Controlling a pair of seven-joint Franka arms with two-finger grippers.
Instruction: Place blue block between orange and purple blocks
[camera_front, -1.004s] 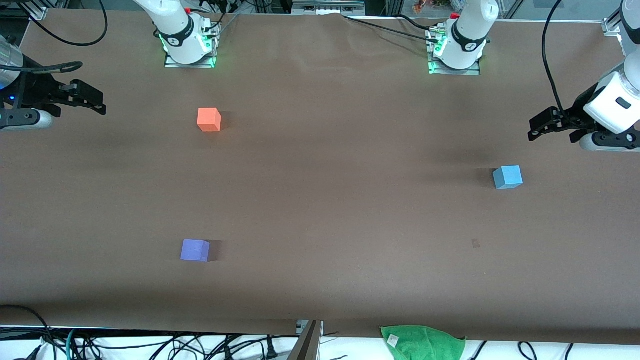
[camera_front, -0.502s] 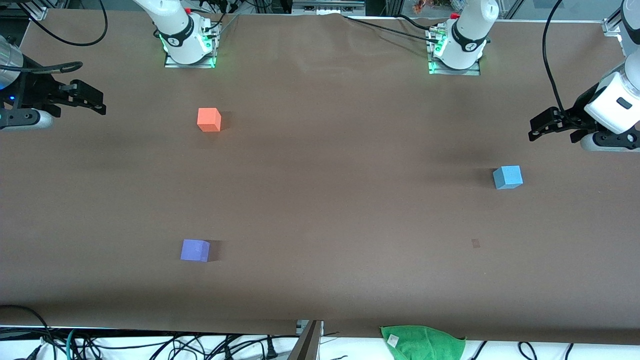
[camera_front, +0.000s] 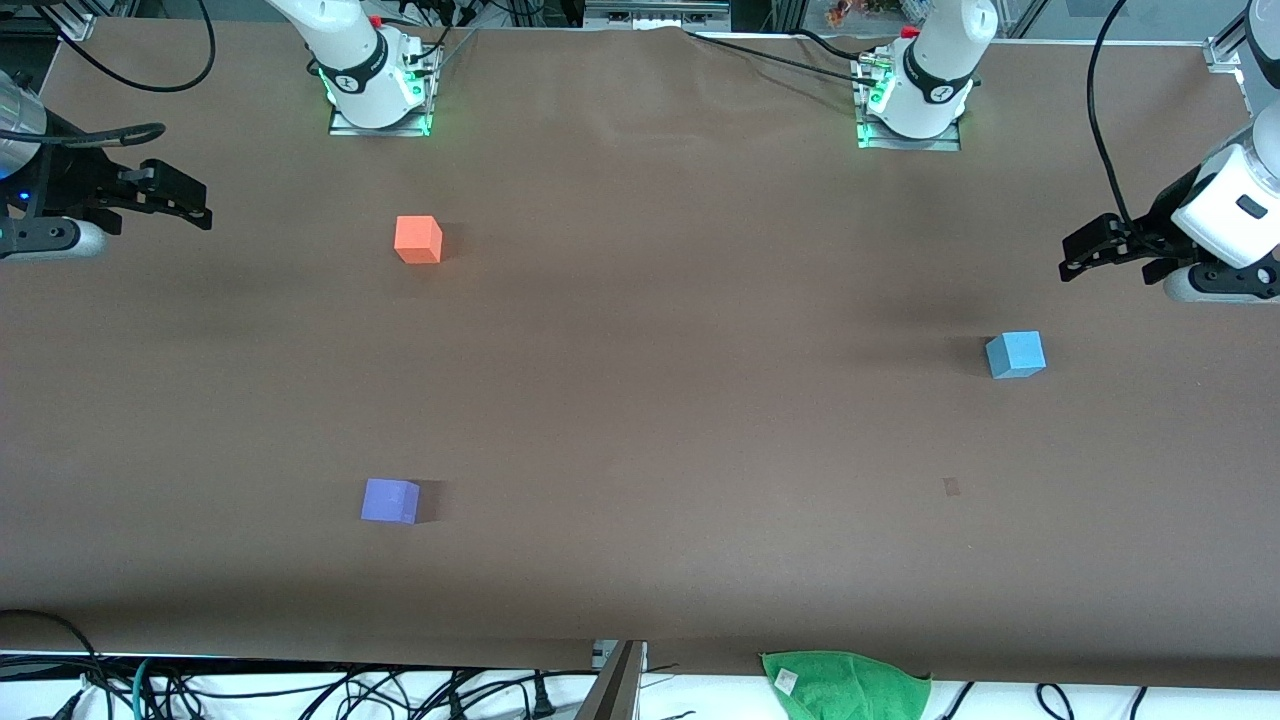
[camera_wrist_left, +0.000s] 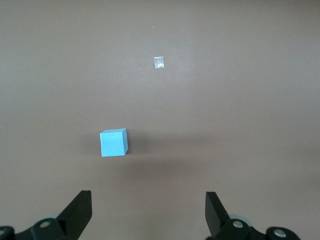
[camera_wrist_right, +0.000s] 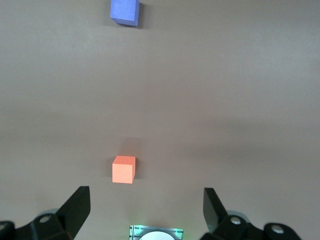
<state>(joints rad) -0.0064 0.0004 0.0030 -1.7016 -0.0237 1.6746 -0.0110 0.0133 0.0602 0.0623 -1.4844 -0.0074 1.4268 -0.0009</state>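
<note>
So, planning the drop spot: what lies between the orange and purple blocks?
Nothing: bare table between the orange block and purple block, in the front view.

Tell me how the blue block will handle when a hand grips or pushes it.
The blue block is a flat-faced cube, so it should slide rather than roll, and it sits too squat to tip easily. Its matte, foam-like surface suggests it is light and not slippery, though that is a guess. Plain parallel faces should suit the open left hand.

A brown table (camera_front: 640, 400) under even light — green cloth (camera_front: 845, 685) and cables (camera_front: 300, 690) along its near edge.
</note>
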